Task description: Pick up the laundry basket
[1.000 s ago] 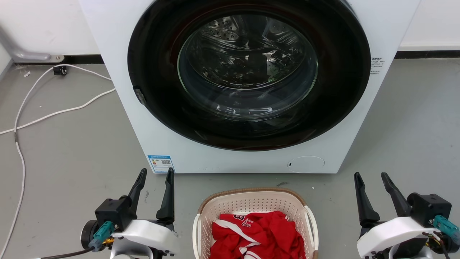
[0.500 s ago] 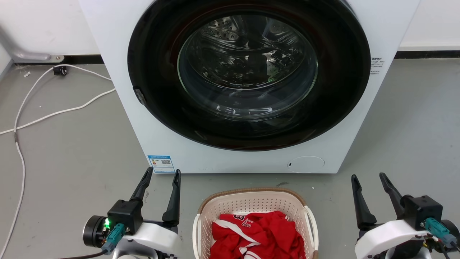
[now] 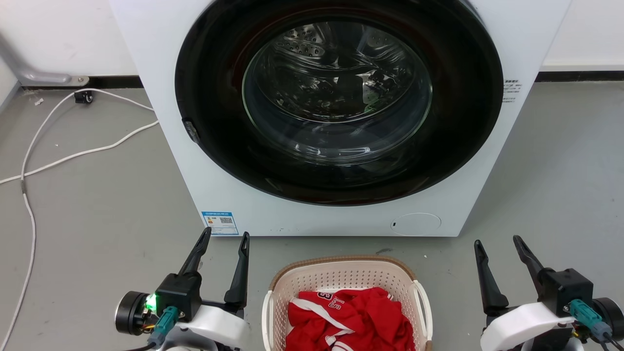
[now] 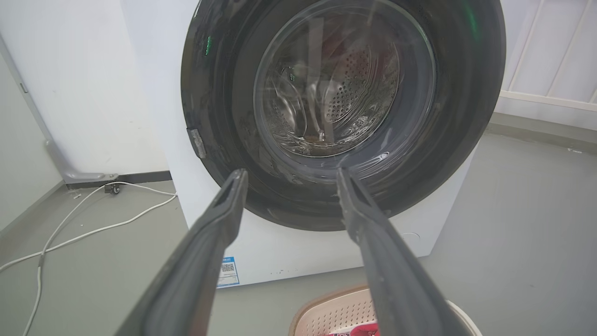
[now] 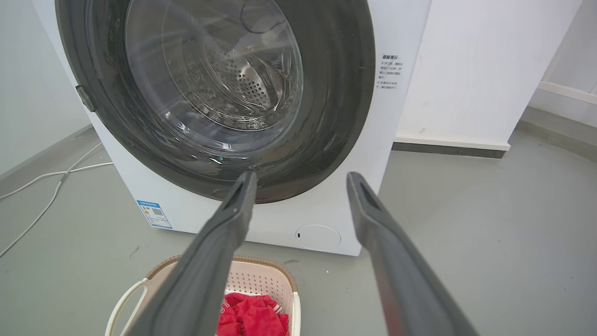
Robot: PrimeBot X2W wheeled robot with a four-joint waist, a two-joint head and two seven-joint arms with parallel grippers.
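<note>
The laundry basket (image 3: 341, 275), cream perforated plastic with a brown rim and white side handles, stands on the floor at the bottom centre of the head view, with red clothing (image 3: 348, 319) inside. My left gripper (image 3: 225, 235) is open to the basket's left, fingers pointing at the washer. Open too, my right gripper (image 3: 496, 240) sits to the basket's right. Neither touches the basket. The basket's rim (image 4: 326, 305) shows low in the left wrist view beneath the left gripper (image 4: 289, 173). In the right wrist view the basket (image 5: 261, 280) lies below the right gripper (image 5: 302, 176).
A white front-loading washing machine (image 3: 161, 97) with a shut dark round door (image 3: 339, 102) stands just beyond the basket. White cables (image 3: 73, 156) trail over the grey floor at the left. A wall runs behind.
My left gripper has shifted right, toward the basket, and its wrist has rolled. The right gripper has moved slightly left. The head view has tipped a touch.
</note>
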